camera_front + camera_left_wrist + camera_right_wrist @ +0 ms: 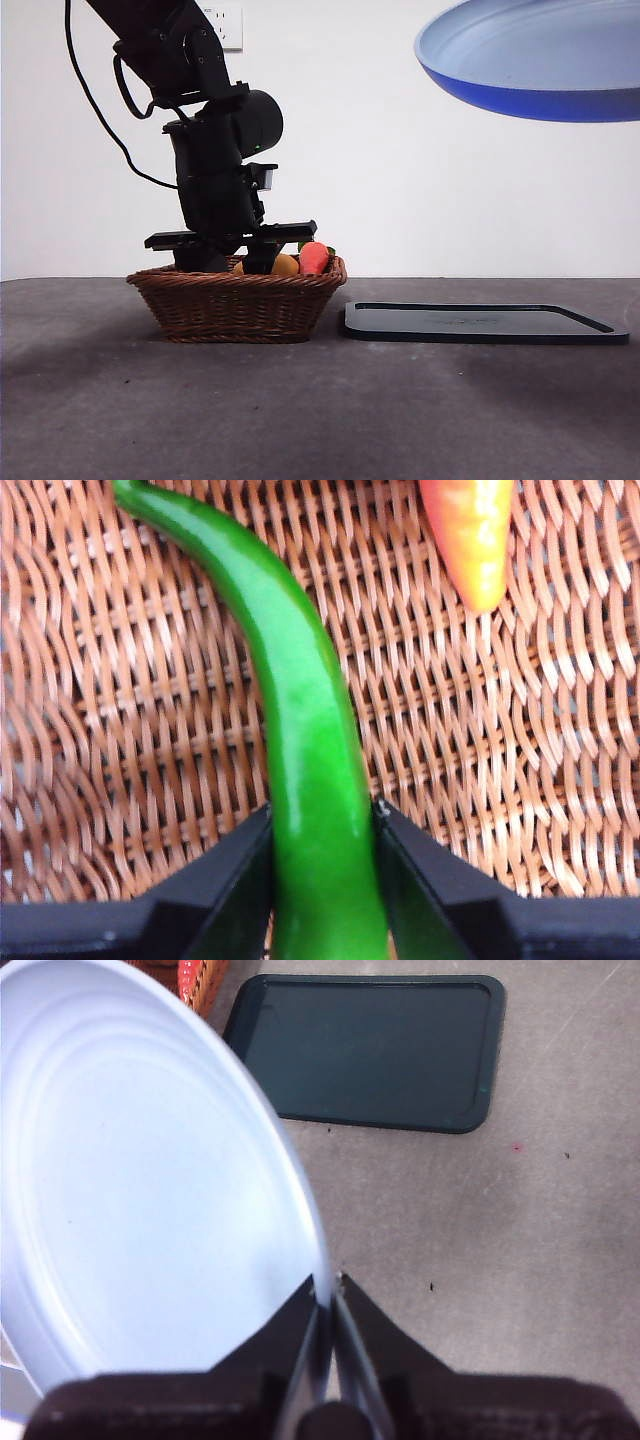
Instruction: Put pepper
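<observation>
Your grey matte tabletop (320, 400) carries two fixtures side by side: a flat dark rectangular tray (485, 322) lying bare, and just beside it a shallow brown woven wicker basket (235, 300). High over the tray, your right gripper (328, 1305) has its jaws pinched tight on the rim of a wide, round blue plate (530, 60), holding it tilted in the air, probably so it is ready to receive what comes out of the basket. Your left gripper (322, 825) is down inside the basket, its two jaws set only as far apart as the long, slim, glossy green pepper (300, 740) is wide, flanking it and apparently touching both sides near its thicker end. The pepper lies on the basket's weave, curved, with its narrow end pointing away. An orange-yellow tapered fruit (470, 530) lies well apart from it, and a small red fruit (314, 257) shows above the rim.
</observation>
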